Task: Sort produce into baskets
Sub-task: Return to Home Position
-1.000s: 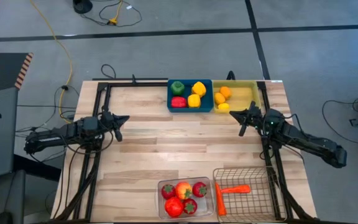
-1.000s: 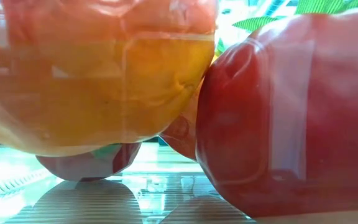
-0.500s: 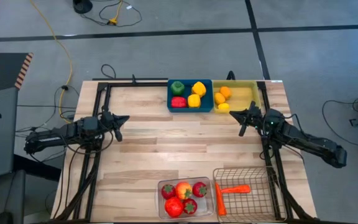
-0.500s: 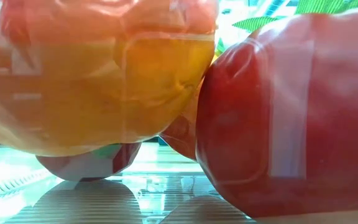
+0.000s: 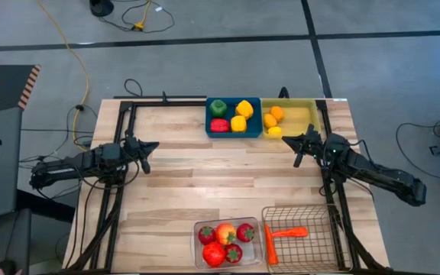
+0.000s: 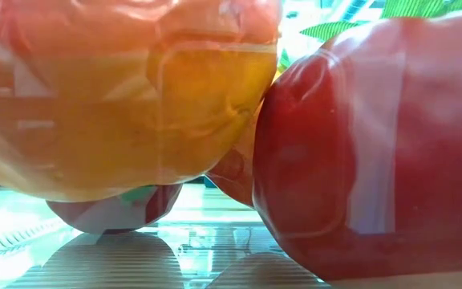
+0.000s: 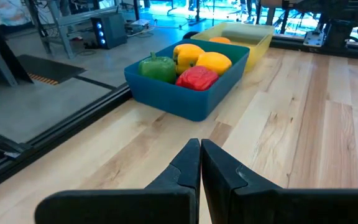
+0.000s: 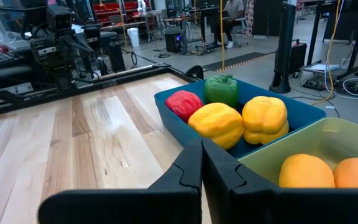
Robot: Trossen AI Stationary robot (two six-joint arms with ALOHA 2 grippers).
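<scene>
The blue tray (image 5: 234, 131) at the table's far edge holds a green pepper (image 5: 218, 107), a red pepper (image 5: 219, 125) and two yellow peppers (image 5: 241, 114). The yellow tray (image 5: 312, 116) beside it holds oranges and a lemon (image 5: 273, 119). The clear bin (image 5: 202, 228) at the near edge holds red and orange-yellow fruit (image 5: 224, 243). The wire-mesh basket (image 5: 319, 229) holds carrots (image 5: 283, 234). My left gripper (image 5: 150, 155) is shut and empty over the table's left side. My right gripper (image 5: 297, 150) is shut and empty just near of the yellow tray.
The bare wooden middle of the table (image 5: 220, 179) lies between the two arms. The low view is filled by the fruit in the clear bin (image 6: 135, 96). A dark frame (image 5: 166, 100) runs along the table's far and left edges.
</scene>
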